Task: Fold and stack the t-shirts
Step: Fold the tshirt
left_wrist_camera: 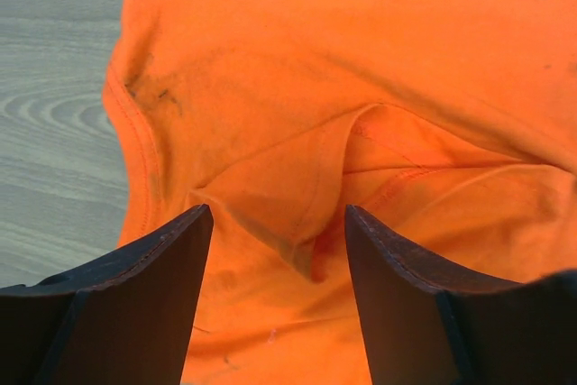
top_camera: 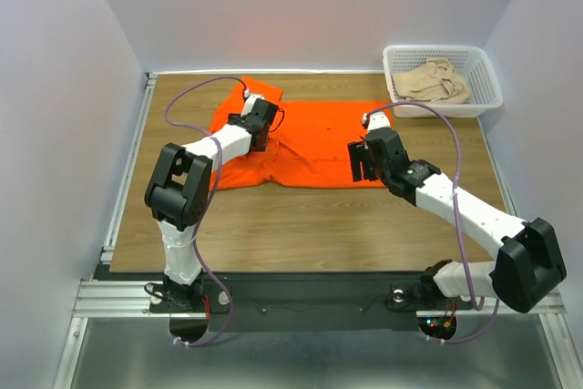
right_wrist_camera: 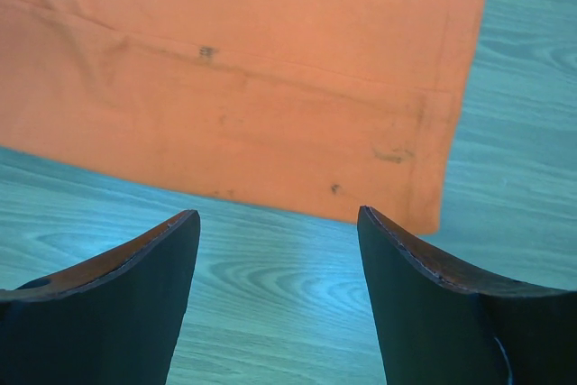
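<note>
The orange t-shirt lies spread on the wooden table. My left gripper is open above the shirt's left part; in the left wrist view its jaws straddle a creased fold of orange cloth. My right gripper is open and empty by the shirt's near right hem; in the right wrist view it hovers over bare wood just short of the hem's corner. The beige t-shirt lies crumpled in the basket.
The white lattice basket stands at the table's far right corner. Grey walls close in the back and both sides. A metal rail runs along the table's left edge.
</note>
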{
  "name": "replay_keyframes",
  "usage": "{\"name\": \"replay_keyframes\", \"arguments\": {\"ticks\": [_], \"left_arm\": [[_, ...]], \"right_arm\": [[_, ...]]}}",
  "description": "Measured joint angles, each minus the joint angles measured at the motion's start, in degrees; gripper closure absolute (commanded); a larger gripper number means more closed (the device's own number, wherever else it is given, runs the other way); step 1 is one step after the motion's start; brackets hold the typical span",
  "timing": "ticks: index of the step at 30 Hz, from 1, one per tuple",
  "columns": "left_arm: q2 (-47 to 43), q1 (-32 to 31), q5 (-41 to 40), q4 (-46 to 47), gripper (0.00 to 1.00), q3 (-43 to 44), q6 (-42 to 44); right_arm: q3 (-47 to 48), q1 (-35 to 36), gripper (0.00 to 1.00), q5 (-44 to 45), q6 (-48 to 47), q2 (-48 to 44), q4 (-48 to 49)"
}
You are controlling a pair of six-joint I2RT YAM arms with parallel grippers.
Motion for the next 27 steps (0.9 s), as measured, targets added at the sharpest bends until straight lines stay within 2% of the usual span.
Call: {"name": "replay_keyframes", "arguments": {"ticks": [7,17,23,27], "left_arm": [[4.1,0.3,-2.8,-1.3,0.45,1.9,3.3],[8.5,4.2,-5.9,-2.4,0.49,9.0,7.5],[12.3,7.1,-6.4,-2.8,0.45,16.4,9.0],[14.6,7.9,-5.9,-3.2,0.29,21.2,9.3]], "right_arm": [[-0.2,-0.1,0.23,2.5,0.1,0.0,-1.0],[-0.2,-0.4,0.23,4.4,0.0,0.0,-1.4],[-0.2,-0.5,0.23,5.5,-0.1,0.0,-2.6],[-0.2,-1.6,0.27,5.7,0.0,0.5,-3.0]]}}
